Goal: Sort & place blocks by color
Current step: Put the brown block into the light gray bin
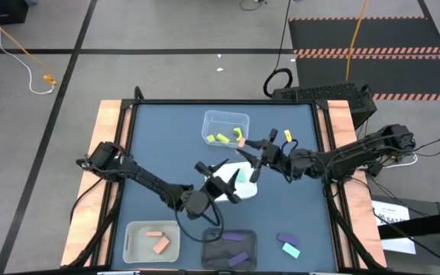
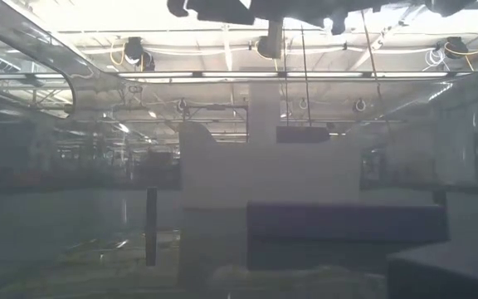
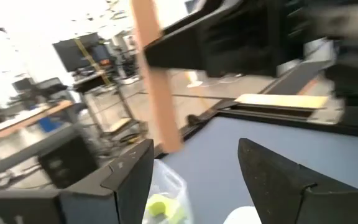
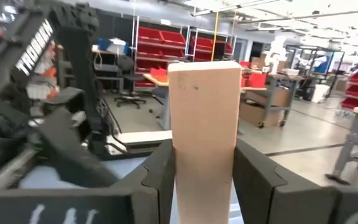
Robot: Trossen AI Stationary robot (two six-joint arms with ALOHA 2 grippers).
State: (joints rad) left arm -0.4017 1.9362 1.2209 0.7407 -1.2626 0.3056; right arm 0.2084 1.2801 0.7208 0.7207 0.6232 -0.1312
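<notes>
Salmon-orange bar (image 4: 204, 134) sits right in front of my right wrist camera, clamped upright between my right hand's (image 4: 202, 180) two fingers; its lower end is cut off by the frame edge. From above, that bar (image 1: 241, 141) is only a small orange speck at my right hand (image 1: 244, 150), by the near edge of the clear tray (image 1: 207, 121) with the yellow-green blocks (image 1: 221, 138). My right arm reaches in from the table's right side, stretched nearly flat towards the middle. My left hand (image 1: 218, 169) is at mid-table, just beside the right one, fingers (image 3: 129, 180) spread with nothing between them; its arm runs diagonally from the left edge. The left wrist view shows the same orange bar (image 3: 157, 74) hanging ahead of it, with the right arm above it blurred. A teal block (image 1: 241, 176) on the white tray (image 1: 247, 192) is partly covered by my hands. Low view is mostly hazy: dark arm parts at the top, the trays' vague side walls and a long purple block right of centre, with the ceiling and its lights behind. Salmon blocks (image 1: 157, 240) lie in the front-left tray (image 1: 131, 246), purple ones (image 1: 237, 248) in the black tray (image 1: 209, 258), one purple (image 1: 287, 240) and one teal (image 1: 290, 250) loose on the blue table (image 1: 159, 137).
</notes>
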